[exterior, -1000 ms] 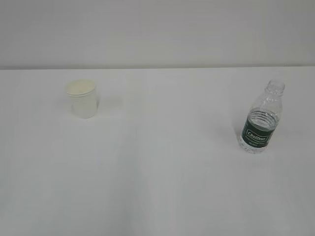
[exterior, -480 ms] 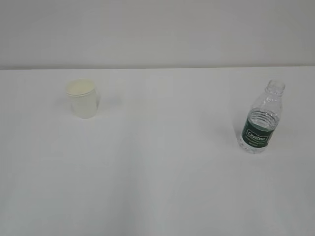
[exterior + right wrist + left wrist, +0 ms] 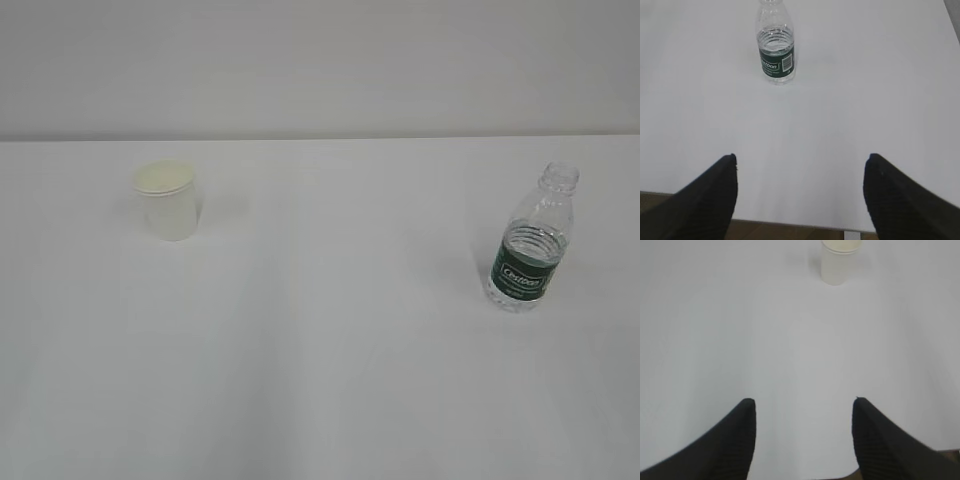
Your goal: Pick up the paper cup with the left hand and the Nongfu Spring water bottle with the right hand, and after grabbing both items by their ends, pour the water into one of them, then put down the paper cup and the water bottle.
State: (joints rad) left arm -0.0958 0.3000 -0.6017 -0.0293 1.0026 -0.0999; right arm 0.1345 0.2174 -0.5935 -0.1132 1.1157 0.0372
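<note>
Exterior view: I see a wide white table [image 3: 320, 380] with both items standing upright and well apart, no arm in sight.
Right of centre stands the small clear ribbed plastic bottle [image 3: 532, 240] with its dark green label, water [image 3: 776, 46] inside; far left sits the small white paper cup [image 3: 168, 200]. On the wrist views my right hand [image 3: 800, 192] gapes wide and empty, and my left hand [image 3: 804, 435] is parted, holding nothing.

My left wrist view crops the paper cup [image 3: 840, 262] at its rim, and the bottle [image 3: 532, 240] label's lettering is partly readable in my right one
</note>
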